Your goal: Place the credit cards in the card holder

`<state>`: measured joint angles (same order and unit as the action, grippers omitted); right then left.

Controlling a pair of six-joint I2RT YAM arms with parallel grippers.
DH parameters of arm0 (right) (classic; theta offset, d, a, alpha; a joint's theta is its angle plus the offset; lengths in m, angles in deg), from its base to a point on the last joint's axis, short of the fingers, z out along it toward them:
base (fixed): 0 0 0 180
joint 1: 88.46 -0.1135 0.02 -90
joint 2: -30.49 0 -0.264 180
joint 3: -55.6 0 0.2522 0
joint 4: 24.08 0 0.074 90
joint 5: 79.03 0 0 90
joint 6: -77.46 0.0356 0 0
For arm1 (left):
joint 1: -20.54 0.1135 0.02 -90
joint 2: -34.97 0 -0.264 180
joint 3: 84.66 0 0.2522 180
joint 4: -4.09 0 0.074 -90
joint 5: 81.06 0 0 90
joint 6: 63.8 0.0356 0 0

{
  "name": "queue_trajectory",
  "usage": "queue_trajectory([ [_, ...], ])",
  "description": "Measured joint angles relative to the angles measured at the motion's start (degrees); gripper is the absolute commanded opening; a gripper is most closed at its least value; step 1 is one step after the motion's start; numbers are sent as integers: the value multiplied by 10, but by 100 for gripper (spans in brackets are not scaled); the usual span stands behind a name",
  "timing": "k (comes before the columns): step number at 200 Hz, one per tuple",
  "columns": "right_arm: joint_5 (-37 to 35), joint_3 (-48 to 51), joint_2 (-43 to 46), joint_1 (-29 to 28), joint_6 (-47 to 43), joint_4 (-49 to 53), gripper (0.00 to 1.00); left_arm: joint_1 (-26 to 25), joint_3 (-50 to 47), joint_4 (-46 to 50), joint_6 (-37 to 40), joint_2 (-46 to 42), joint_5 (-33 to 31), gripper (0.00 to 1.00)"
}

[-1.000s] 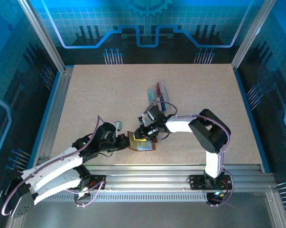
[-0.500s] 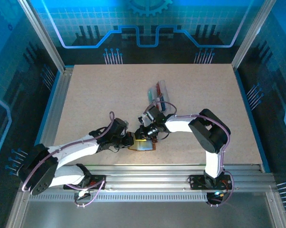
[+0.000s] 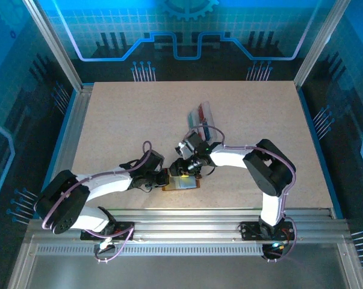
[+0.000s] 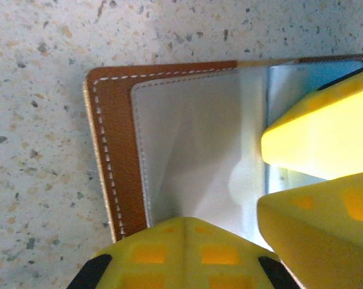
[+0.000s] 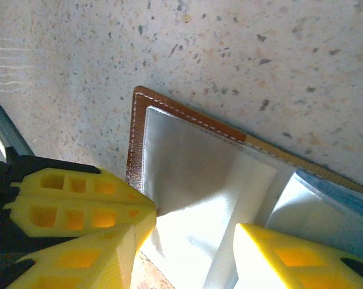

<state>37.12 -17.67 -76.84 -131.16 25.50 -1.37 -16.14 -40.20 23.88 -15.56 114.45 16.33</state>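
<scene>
Card holder (image 5: 187,174) lies open beneath right tool (image 5: 181,265).

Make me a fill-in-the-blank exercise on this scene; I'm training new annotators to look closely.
1. The card holder lies ___ on the table, pale lining up.
2. Its leather outside is ___.
3. The left gripper at its edge has its jaws ___.
4. The credit cards stand in a clear tray ___ from the arm bases than the holder.
Missing words: open; brown; shut; farther.
</scene>
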Motion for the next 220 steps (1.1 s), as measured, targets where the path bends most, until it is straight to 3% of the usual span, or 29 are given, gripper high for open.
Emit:
queue_trajectory([
  [64,-59,-38,11,1,-46,87,65,1,2,-46,17,31,18,0],
  [101,-134,-60,41,3,-75,163,70,1,10,-77,30,56,32,0],
  [167,-323,-187,141,42,-133,294,69,3,11,-90,34,63,42,0],
  [220,-463,-256,121,100,-171,354,57,3,11,-93,34,64,45,0],
])
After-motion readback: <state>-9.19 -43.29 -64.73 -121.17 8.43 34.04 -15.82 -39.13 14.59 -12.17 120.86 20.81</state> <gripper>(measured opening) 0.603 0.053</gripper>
